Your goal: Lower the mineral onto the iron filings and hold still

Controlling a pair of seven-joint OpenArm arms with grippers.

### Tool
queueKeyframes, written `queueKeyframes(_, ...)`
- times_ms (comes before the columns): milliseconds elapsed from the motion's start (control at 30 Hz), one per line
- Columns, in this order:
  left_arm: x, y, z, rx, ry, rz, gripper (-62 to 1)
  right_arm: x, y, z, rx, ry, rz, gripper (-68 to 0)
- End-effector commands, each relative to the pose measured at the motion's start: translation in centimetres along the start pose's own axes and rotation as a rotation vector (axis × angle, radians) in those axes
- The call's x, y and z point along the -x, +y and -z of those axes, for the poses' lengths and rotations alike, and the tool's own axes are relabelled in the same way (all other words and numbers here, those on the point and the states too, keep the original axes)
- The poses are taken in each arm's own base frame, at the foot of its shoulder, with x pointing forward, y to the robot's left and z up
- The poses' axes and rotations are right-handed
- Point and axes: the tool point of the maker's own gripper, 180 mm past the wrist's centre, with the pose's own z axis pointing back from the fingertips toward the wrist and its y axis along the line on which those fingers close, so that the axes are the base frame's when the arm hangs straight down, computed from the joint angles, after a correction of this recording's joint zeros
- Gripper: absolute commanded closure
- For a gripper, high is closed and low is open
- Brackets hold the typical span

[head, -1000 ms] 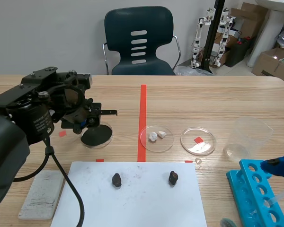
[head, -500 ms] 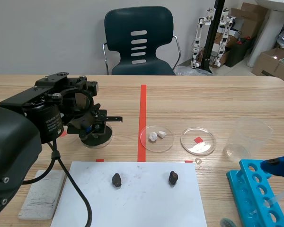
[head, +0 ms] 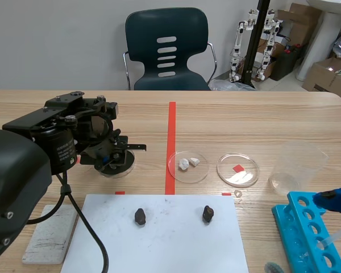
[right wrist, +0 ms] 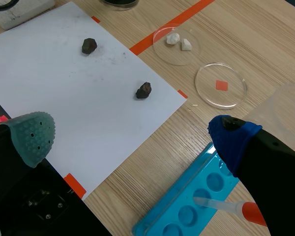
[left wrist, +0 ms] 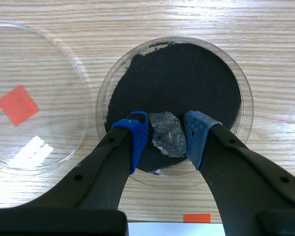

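Observation:
A grey, rough mineral sits pressed between the blue pads of my left gripper, which is shut on it. It is held low over the black iron filings in a clear petri dish, near the dish's closer rim. I cannot tell whether the stone touches the filings. In the scene view the left gripper covers most of that dish. My right gripper stands open over the table's right front, holding nothing.
An empty dish lies beside the filings dish. White paper carries two dark rocks. A dish with white pieces, another dish, a beaker, a blue tube rack and a grey block lie around.
The left arm has swung right and down, so its gripper now covers the filings dish that showed beside it a second ago. The right arm has kept still.

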Motion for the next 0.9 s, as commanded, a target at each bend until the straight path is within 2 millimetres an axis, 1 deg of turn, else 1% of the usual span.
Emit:
queueKeyframes(0, -0.7, -0.1, -0.3, 0.001, -0.013, -0.005, -13.0, -0.9, 0.1, 0.1, -0.002, -0.036, 0.004, -67.9)
queueKeyframes(167, -1.2, 0.0, -0.7, 0.003, -0.017, -0.005, -13.0, -0.9, 0.1, 0.1, -0.002, -0.036, 0.004, -67.9)
queueKeyframes(433, -3.2, 0.3, -2.1, 0.005, -0.071, -0.006, -13.0, -0.9, 0.1, 0.1, -0.002, -0.036, 0.004, -67.9)
queueKeyframes(567, -3.6, 0.5, -2.8, 0.007, -0.107, -0.005, -13.0, -0.9, 0.1, 0.1, -0.002, -0.036, 0.004, -67.9)
queueKeyframes(700, -4.1, 0.7, -3.8, 0.012, -0.159, -0.005, -13.0, -0.9, 0.1, 0.1, -0.002, -0.036, 0.004, -67.9)
queueKeyframes(867, -5.2, 1.3, -6.0, 0.020, -0.282, 0.000, -13.0, -0.9, 0.1, 0.1, -0.002, -0.036, 0.004, -67.9)
